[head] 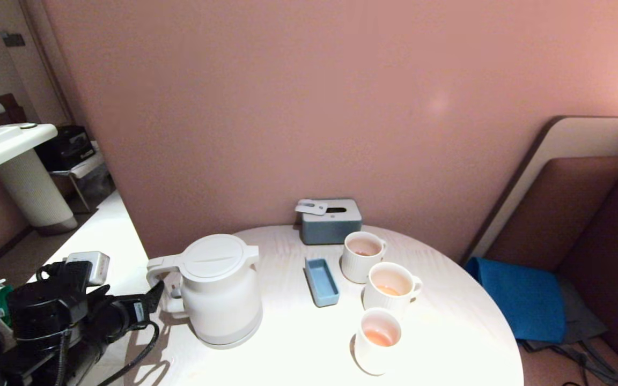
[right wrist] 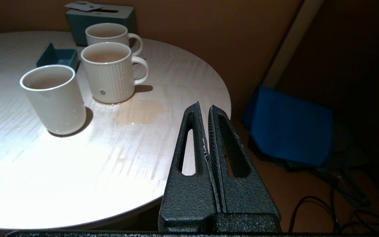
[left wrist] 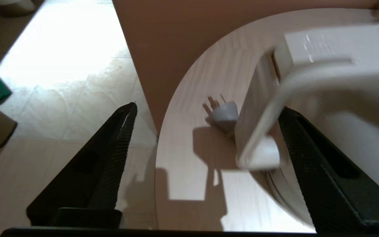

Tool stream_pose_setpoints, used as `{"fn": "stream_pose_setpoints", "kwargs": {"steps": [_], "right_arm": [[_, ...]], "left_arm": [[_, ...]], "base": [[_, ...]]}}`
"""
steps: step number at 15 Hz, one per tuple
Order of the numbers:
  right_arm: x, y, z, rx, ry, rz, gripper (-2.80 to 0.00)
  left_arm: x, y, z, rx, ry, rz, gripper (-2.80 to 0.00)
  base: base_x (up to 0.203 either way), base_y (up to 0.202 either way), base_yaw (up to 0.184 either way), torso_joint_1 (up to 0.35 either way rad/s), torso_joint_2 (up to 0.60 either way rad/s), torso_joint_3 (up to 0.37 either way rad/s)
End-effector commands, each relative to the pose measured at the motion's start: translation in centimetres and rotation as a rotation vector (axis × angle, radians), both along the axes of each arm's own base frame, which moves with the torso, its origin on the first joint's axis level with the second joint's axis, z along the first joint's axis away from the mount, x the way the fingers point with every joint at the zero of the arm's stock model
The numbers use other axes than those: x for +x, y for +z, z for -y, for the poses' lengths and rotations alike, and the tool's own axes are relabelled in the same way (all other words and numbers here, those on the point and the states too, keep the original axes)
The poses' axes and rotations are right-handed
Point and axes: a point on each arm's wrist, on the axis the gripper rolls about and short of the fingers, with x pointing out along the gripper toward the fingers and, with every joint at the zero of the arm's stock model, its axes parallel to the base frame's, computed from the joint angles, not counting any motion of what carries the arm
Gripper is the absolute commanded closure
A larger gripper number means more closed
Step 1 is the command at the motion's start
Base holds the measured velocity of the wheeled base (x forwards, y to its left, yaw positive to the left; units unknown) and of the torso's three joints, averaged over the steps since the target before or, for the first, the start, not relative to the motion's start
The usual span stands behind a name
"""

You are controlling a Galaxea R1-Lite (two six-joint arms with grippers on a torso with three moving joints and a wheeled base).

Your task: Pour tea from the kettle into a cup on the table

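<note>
At far left, off the worktop (head: 287, 354) edge, left tool (head: 154, 294) open, fingers either side of kettle (head: 218, 289) handle, not clamped. Kettle upright at worktop's left, handle toward tool, spout away toward tray (head: 322, 282). No readable writing. Then three cups (head: 377, 340) holding tea (head: 380, 337), tissue box (head: 330, 221) behind. Tea puddle (right wrist: 138, 112) beside middle cup. Right tool (right wrist: 206, 107) closed, empty, beyond right edge. Pink wall.
</note>
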Motion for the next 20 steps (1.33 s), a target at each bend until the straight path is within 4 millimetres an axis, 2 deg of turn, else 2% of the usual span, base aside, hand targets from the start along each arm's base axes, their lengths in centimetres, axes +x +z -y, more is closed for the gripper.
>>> {"fn": "stream_pose_setpoints", "kwargs": {"steps": [1,5,10,14,16,18,20], "right_arm": [[0.0,0.0,0.0,0.000,-0.001,-0.001,0.00],[0.0,0.0,0.0,0.000,0.000,-0.001,0.00],[0.0,0.0,0.0,0.000,-0.001,-0.001,0.00],[0.0,0.0,0.0,0.000,0.000,-0.001,0.00],[0.0,0.0,0.0,0.000,0.000,-0.001,0.00],[0.0,0.0,0.0,0.000,0.000,-0.001,0.00],[0.0,0.0,0.0,0.000,-0.001,-0.001,0.00]], "left_arm": [[-2.0,1.9,-0.4,-0.024,-0.022,0.093,-2.80],[-4.9,5.5,-0.8,-0.043,-0.027,0.246,-2.80],[-11.3,9.6,-1.6,-0.010,-0.007,0.290,-2.80],[-18.3,14.3,-2.5,0.079,-0.002,0.268,-2.80],[-21.4,14.9,-3.0,0.189,0.030,0.325,-2.80],[-24.2,14.2,-3.3,0.343,0.088,0.392,-2.80],[-25.3,13.2,-3.3,0.427,0.169,0.417,-2.80]], "base": [[0.000,0.000,0.000,0.000,0.00,0.000],[0.000,0.000,0.000,0.000,0.00,0.000],[0.000,0.000,0.000,0.000,0.00,0.000],[0.000,0.000,0.000,0.000,0.00,0.000],[0.000,0.000,0.000,0.000,0.00,0.000],[0.000,0.000,0.000,0.000,0.00,0.000],[0.000,0.000,0.000,0.000,0.00,0.000]]}}
